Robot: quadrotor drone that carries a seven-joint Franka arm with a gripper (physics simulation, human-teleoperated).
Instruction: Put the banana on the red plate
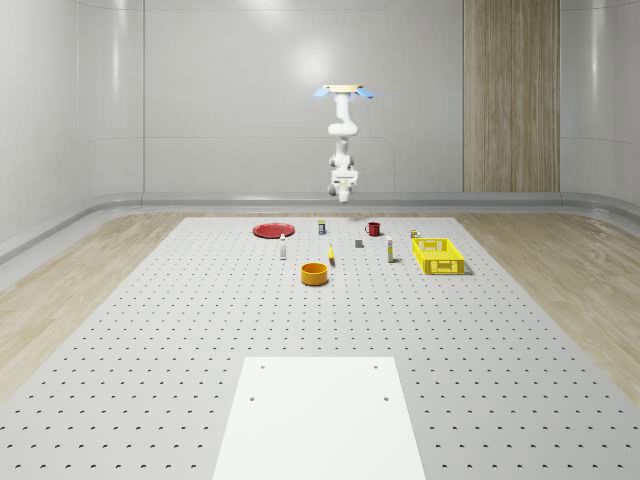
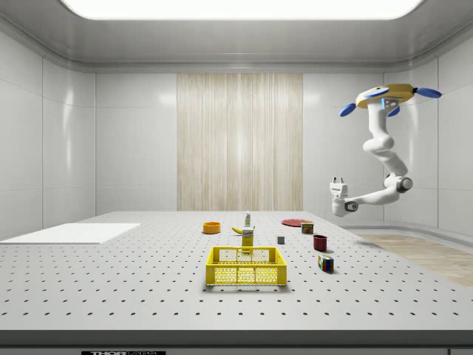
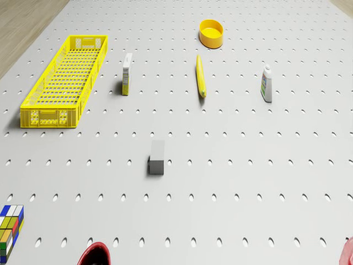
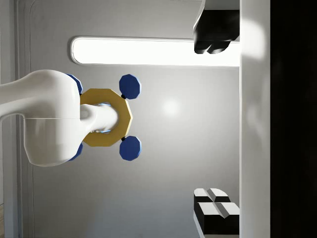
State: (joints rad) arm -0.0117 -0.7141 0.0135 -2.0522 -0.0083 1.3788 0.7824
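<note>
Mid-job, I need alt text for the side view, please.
The drone hovers high at the side view's right, its arm bent so the open claw points upward, far above the banana lying on the table behind a yellow crate.

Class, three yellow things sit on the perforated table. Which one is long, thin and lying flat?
The banana. It lies flat as a slim stick between the carton and the bottle. The yellow bowl is round, and the yellow crate is a mesh box.

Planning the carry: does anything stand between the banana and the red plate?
A small white bottle stands roughly between the banana and the red plate. The drone hovers beyond the table's far edge, and the gripper is high, holding nothing.
</note>
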